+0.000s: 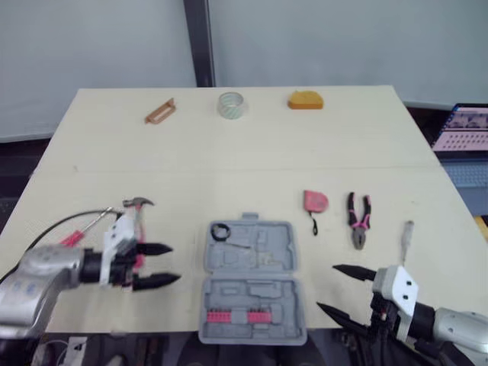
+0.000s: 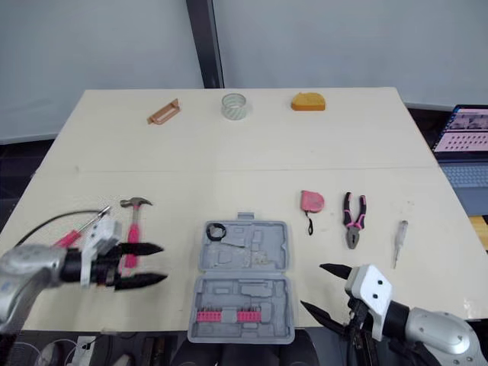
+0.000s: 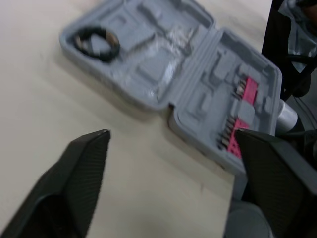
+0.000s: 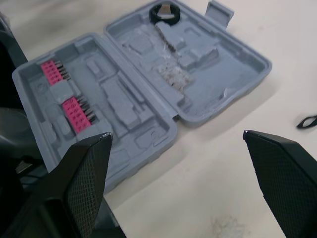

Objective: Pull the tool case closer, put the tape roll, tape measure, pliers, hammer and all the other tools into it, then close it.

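Note:
The grey tool case (image 1: 250, 280) lies open at the table's front middle, with pink bit holders (image 4: 67, 94) in its near half and a black ring (image 3: 94, 42) in its far half. My left gripper (image 1: 156, 264) hovers open just left of the case. On the case's right, at the table's front edge, my right gripper (image 1: 343, 290) is open and empty. A pink-handled hammer (image 2: 134, 221) and a red screwdriver (image 2: 76, 233) lie behind the left gripper. The pink tape measure (image 1: 315, 201), pliers (image 1: 358, 218) and a small screwdriver (image 1: 407, 238) lie right of the case. A clear glass (image 1: 232, 104) stands at the far edge.
A tan bracket-like tool (image 1: 161, 111) and an orange object (image 1: 305, 100) lie along the table's far edge beside the clear glass. A laptop (image 1: 465, 133) sits beyond the table's right side. Bare tabletop (image 1: 229, 175) lies between the case and the far row.

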Available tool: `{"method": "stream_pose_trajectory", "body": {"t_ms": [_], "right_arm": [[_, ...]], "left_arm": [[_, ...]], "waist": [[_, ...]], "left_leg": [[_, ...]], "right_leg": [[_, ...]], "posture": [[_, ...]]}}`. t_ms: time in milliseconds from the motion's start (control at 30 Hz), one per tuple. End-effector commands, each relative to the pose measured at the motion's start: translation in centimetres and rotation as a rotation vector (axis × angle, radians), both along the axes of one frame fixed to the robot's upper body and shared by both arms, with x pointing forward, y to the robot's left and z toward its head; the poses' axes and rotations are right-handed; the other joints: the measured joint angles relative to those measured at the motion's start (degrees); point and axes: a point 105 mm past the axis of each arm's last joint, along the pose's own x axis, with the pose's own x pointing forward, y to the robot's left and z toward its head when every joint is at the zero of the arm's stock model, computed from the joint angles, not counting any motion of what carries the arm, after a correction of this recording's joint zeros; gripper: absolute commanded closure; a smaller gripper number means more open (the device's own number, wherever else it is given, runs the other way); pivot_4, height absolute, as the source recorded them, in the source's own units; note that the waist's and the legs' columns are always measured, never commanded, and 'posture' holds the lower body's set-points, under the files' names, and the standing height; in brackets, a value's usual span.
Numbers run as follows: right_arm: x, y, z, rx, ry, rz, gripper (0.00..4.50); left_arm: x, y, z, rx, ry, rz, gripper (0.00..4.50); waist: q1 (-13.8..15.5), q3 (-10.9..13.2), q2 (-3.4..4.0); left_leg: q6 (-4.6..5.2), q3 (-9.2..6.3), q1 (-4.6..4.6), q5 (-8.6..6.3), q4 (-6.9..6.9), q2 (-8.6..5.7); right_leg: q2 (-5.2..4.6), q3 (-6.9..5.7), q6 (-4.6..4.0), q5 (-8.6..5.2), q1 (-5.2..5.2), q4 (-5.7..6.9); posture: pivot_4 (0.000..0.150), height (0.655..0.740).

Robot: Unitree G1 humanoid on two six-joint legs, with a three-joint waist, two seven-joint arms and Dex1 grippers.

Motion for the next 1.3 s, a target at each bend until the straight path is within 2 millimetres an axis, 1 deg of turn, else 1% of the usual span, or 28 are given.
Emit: {"method": "stream_pose_trajectory", "body": {"t_ms": [33,133,200,300,467,567,667,733,767,833,900,967,1033,1100,1167,1233,1300], "right_arm": [[-0.3,0.5,-0.1,0.012,0.019,0.011,0.0],[-0.4,0.7,-0.3,0.014,0.038,0.019,0.0],[-0.6,0.7,-0.4,0.013,0.048,0.028,0.0],[-0.6,0.7,-0.3,0.01,0.05,0.033,0.0],[-0.5,0.7,-0.2,-0.001,0.042,0.04,0.0],[-0.3,0.4,-0.1,-0.008,0.033,0.019,0.0],[0.0,0.0,-0.1,-0.01,0.026,-0.015,0.0],[0.2,-0.3,-0.1,-0.01,0.021,-0.044,0.0],[0.4,-0.5,0.0,-0.013,0.016,-0.062,0.0],[0.9,-0.9,0.1,-0.027,-0.001,-0.107,0.0],[2.1,-1.5,0.3,-0.038,-0.035,-0.196,0.0],[3.2,-2.1,-0.4,-0.063,0.013,-0.299,0.0],[4.8,-2.7,-0.7,-0.062,0.037,-0.436,0.0],[6.2,-2.4,-0.2,-0.033,0.003,-0.509,0.57],[7.6,-1.8,0.1,-0.006,-0.008,-0.574,1.3],[9.2,-1.2,0.0,0.013,0.0,-0.649,2.39],[10.6,-0.9,0.0,0.023,0.007,-0.708,3.34]], "left_arm": [[-2.5,0.6,-0.8,0.028,-0.02,0.015,0.06],[-4.0,1.1,-1.8,0.038,-0.005,0.045,0.06],[-4.5,1.4,-2.1,0.047,-0.011,0.074,0.06],[-4.6,1.8,-2.3,0.057,-0.024,0.101,0.06],[-4.1,1.5,-1.7,0.026,-0.056,0.094,0.06],[-3.3,0.0,-0.1,-0.046,-0.138,0.049,0.06],[-2.2,-2.9,3.1,-0.18,-0.243,-0.032,0.06],[-1.6,-4.7,4.8,-0.241,-0.291,-0.086,0.06],[-1.3,-5.4,5.4,-0.258,-0.309,-0.102,0.06],[-1.0,-6.0,5.8,-0.26,-0.335,-0.119,0.06],[-0.6,-6.1,5.9,-0.261,-0.346,-0.108,0.06],[-0.3,-5.9,5.5,-0.254,-0.345,-0.097,0.06],[-0.1,-5.8,5.0,-0.236,-0.344,-0.096,0.06],[0.2,-5.8,4.8,-0.229,-0.35,-0.095,0.0],[0.4,-6.0,4.7,-0.23,-0.355,-0.094,0.0],[0.7,-6.2,4.5,-0.221,-0.361,-0.099,0.0],[0.9,-6.3,4.5,-0.214,-0.368,-0.102,0.0]], "waist": [[0.0,0.0,-0.03],[0.1,0.0,-0.04],[0.5,0.0,-0.05],[1.1,0.0,-0.05],[1.0,0.0,-0.06],[1.0,-0.1,-0.05],[1.2,-0.1,-0.1],[1.2,-0.1,-0.11],[1.2,-0.1,-0.11],[1.0,-0.1,-0.07],[0.3,-0.1,-0.03],[-0.4,-0.1,-0.03],[-0.4,-0.1,-0.03],[-0.3,-0.1,0.01],[-0.3,-0.1,0.04],[-0.4,-0.1,0.05],[-0.4,-0.1,0.06]], "left_leg": [[0.0,0.01,0.02,-0.01,-0.01,0.0],[0.0,0.03,0.01,-0.03,-0.05,0.0],[0.0,0.03,0.02,-0.03,-0.02,0.0],[0.0,0.04,0.02,-0.04,0.01,0.0],[0.01,0.06,0.02,-0.05,0.0,0.0],[0.01,0.06,0.03,-0.05,-0.01,0.0],[0.01,0.05,0.02,-0.05,-0.01,0.0],[0.01,0.04,0.01,-0.05,0.02,0.0],[0.01,0.04,0.02,-0.05,0.02,0.0],[0.01,0.04,0.02,-0.05,0.02,0.0],[0.01,0.06,0.07,-0.05,-0.05,0.0],[0.0,0.06,0.09,-0.04,-0.07,0.01],[-0.01,0.05,0.08,-0.04,-0.02,0.01],[-0.02,0.04,0.07,-0.03,-0.04,0.01],[-0.02,0.04,0.02,-0.03,-0.07,0.01],[-0.02,0.04,-0.01,-0.03,-0.08,0.0],[-0.02,0.04,-0.01,-0.03,-0.04,0.0]], "right_leg": [[0.0,0.01,0.0,0.0,0.04,-0.04],[0.0,0.02,0.0,0.0,0.02,-0.09],[0.0,0.01,-0.01,0.0,0.02,-0.15],[0.0,0.03,-0.01,0.0,0.03,-0.18],[0.0,0.03,-0.01,0.0,0.02,-0.17],[0.0,0.03,-0.01,0.0,0.02,-0.17],[0.0,0.03,-0.01,0.0,0.04,-0.15],[-0.01,0.02,-0.02,0.0,0.06,-0.13],[-0.01,0.02,-0.02,0.0,0.1,-0.12],[-0.01,0.02,-0.01,0.0,0.09,-0.09],[0.0,0.03,-0.02,0.0,0.06,-0.08],[0.0,0.03,-0.02,0.0,0.03,-0.05],[0.0,0.04,-0.02,0.0,0.04,-0.06],[0.0,0.03,-0.02,0.0,0.02,-0.06],[0.0,0.04,-0.02,0.0,-0.02,-0.07],[0.0,0.05,-0.02,0.0,-0.05,-0.07],[0.0,0.07,-0.02,0.0,-0.05,-0.05]], "posture": [[0.15,0.74],[0.15,0.74],[0.15,0.74],[0.15,0.74],[0.15,0.74],[0.15,0.74],[0.15,0.74],[0.15,0.74],[0.15,0.74],[0.15,0.74],[0.15,0.74],[0.15,0.74],[0.15,0.74],[0.15,0.74],[0.15,0.74],[0.15,0.74],[0.15,0.74]]}}
